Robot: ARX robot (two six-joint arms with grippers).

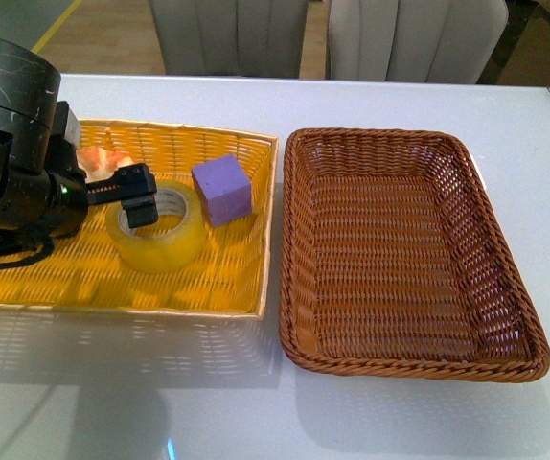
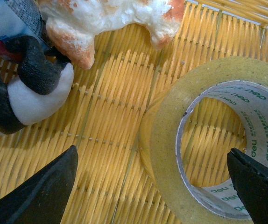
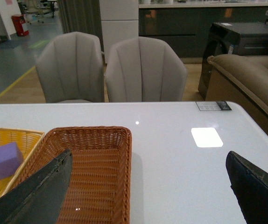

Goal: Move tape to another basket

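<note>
At left in the front view the left gripper (image 1: 139, 199) hangs wide open over the tape (image 1: 174, 244), which lies flat in the yellow basket (image 1: 160, 311), with one finger outside the ring and one over its hole. Closing off-centre on that slick wall could tip the roll or shove it into the purple cube (image 1: 222, 189) just to the right. Further right sits the brown basket (image 1: 409, 364); the right gripper (image 3: 149, 158) is spread wide, holding nothing.

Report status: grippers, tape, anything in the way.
Left gripper open, straddling tape wall. Right gripper open, holding nothing. Tape flat in yellow basket. Purple block close beside it; brown basket bare.
</note>
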